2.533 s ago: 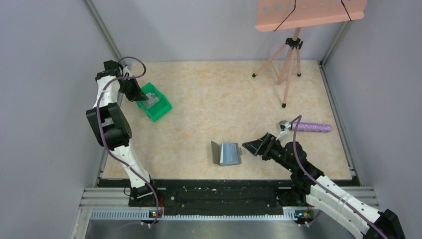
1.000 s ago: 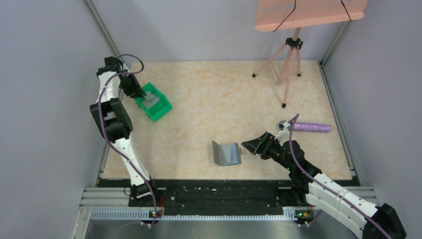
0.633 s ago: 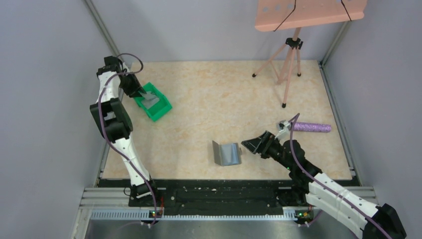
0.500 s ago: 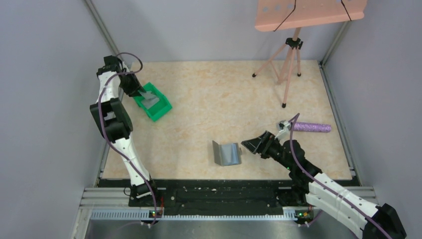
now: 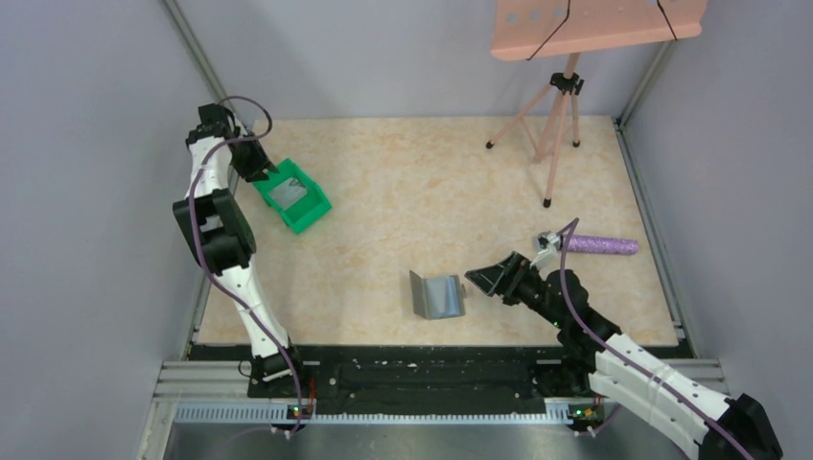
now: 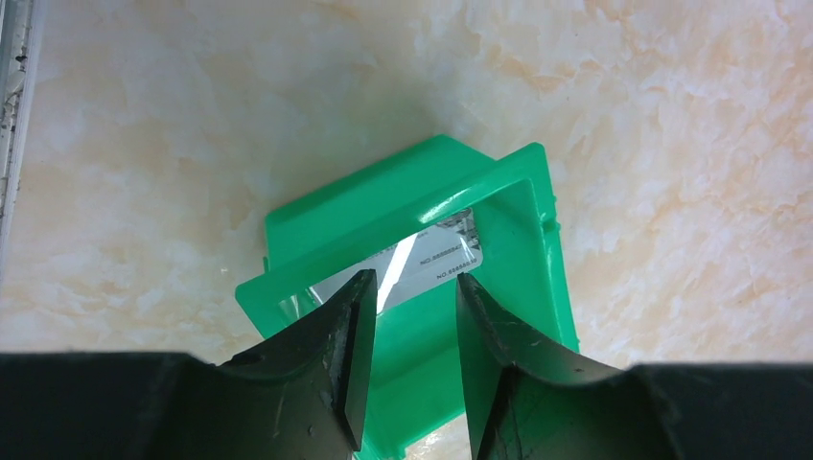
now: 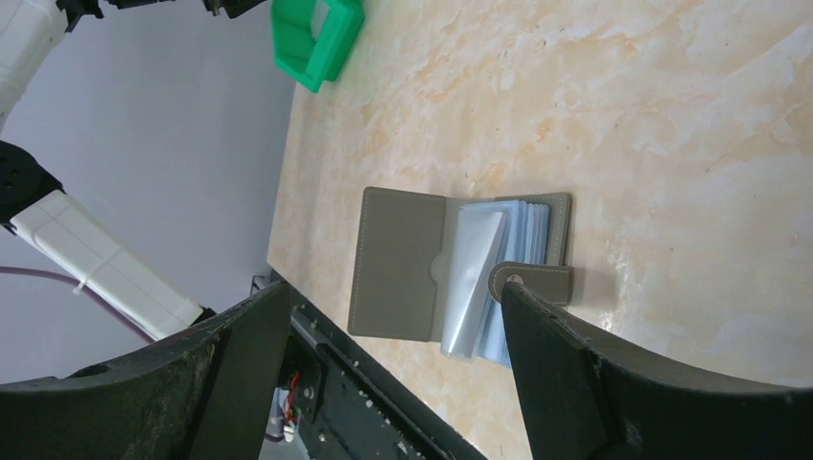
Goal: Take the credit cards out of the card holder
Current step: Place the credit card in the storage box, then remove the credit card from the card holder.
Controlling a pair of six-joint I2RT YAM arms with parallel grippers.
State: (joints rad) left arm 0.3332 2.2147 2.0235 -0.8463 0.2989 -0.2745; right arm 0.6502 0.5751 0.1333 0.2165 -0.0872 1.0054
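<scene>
The grey card holder (image 5: 439,295) lies unfolded near the table's front, its flap lifted at the left. In the right wrist view the card holder (image 7: 407,264) shows blue-grey sleeves (image 7: 484,268) fanned out, with a snap tab at one edge. My right gripper (image 5: 479,281) hovers just right of it, open and holding nothing; seen from its wrist, the right gripper (image 7: 393,292) frames the holder. A silvery credit card (image 6: 436,261) lies inside the green bin (image 6: 522,240). My left gripper (image 6: 412,287) stands open above the bin's far-left edge, with nothing between its fingers. From above, the left gripper (image 5: 261,171) sits at the bin's (image 5: 309,213) far-left corner.
A purple-handled tool (image 5: 599,245) lies at the right, behind my right arm. A pink tripod (image 5: 556,115) stands at the back right under a pink board (image 5: 594,27). Grey walls close in the table on three sides.
My left gripper has opened and pulled back toward the far left; the card it held over the bin now lies inside it. The right arm has stayed put.
</scene>
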